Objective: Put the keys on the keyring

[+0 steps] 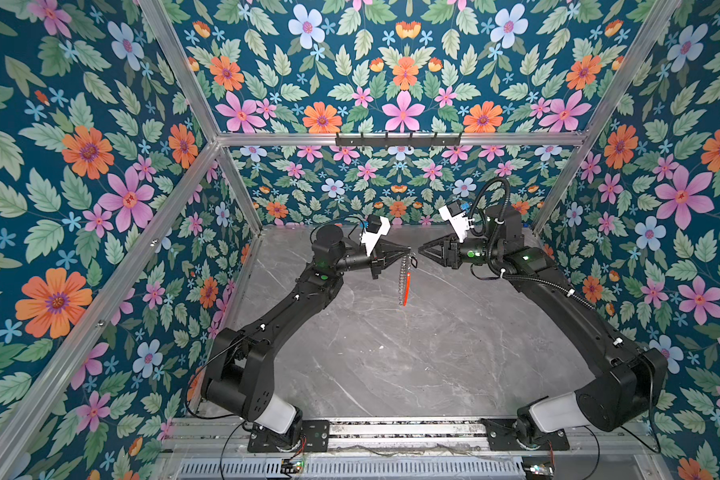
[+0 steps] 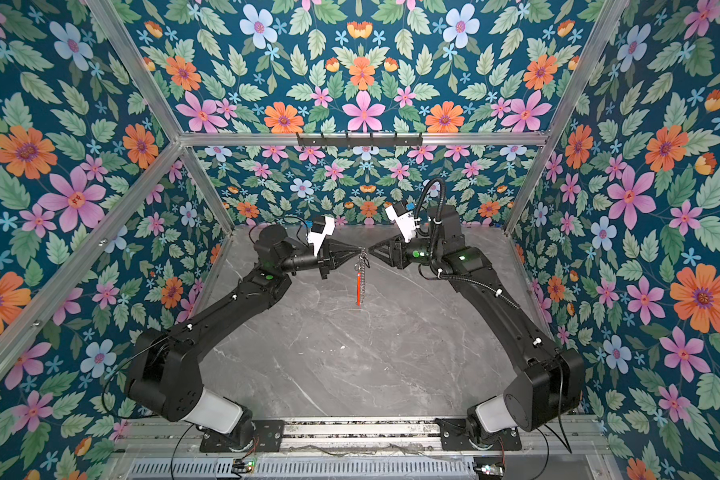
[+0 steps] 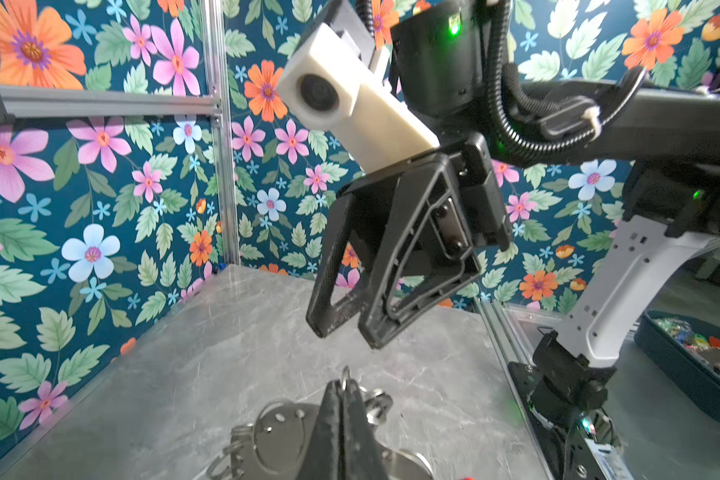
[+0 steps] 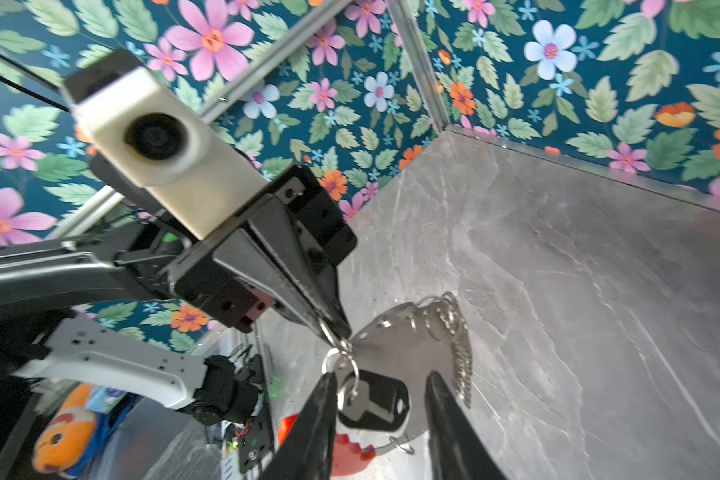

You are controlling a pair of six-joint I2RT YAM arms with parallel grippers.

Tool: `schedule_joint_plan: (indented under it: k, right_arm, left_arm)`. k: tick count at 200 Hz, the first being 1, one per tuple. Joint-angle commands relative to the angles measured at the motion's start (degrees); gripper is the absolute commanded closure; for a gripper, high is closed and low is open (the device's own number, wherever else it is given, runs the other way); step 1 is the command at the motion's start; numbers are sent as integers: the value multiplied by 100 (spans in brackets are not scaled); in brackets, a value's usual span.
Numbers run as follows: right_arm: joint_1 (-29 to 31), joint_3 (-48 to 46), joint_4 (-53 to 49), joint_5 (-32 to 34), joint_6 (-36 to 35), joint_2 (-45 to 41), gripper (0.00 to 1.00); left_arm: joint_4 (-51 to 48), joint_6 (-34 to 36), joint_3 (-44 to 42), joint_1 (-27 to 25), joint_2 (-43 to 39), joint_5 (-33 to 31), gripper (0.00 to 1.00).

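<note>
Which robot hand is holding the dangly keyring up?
The left gripper: its fingers are pinched shut on the top of the keyring. The right gripper has its fingers apart, gripping nothing.

The keyring (image 1: 403, 276) hangs from the left pincer (image 1: 409, 249) above the table (image 1: 391, 365), right pincer (image 1: 420, 250) just beside it

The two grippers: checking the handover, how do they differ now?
The left gripper is shut, pinching the keyring that hangs from it; the right gripper is open, holding nothing. The left gripper's tips meet; the right gripper's are apart, just short of the black key. Both are raised, facing each other.
</note>
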Motion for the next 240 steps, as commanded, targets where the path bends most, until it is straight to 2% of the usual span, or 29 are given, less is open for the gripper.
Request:
schedule_joint_plan:
  k: [1,30,59,102,145,177,223,240]
  right_arm:
    - [-6,-64,795,-823,548,-10,63]
    - [-4,-73,964,-983,724,19,64]
    - [-11,-95,1027,-990,778,21,70]
    - [-4,-77,1235,-1030,898,43,71]
    - [-6,30,1217,-1038,923,148,71]
    - [-12,100,1189,-984,922,217,81]
    - [-9,76,1265,-1002,973,221,89]
    - [-5,69,1267,-1025,990,240,95]
  left_arm:
    - [1654,-996,-74,0,53,-227,100]
    - [2142,-1414,-89,0,139,-361,100]
    - [2681,-1759,-137,0,184,-527,100]
    - [3339,-2309,-92,0,430,-452,100]
    - [3493,-2418,-79,0,493,-469,100]
    - [3622,-2555,-30,0,564,-442,100]
    - [3685,-2569,-46,0,592,-423,100]
    - [3780,-2611,-43,0,618,-424,100]
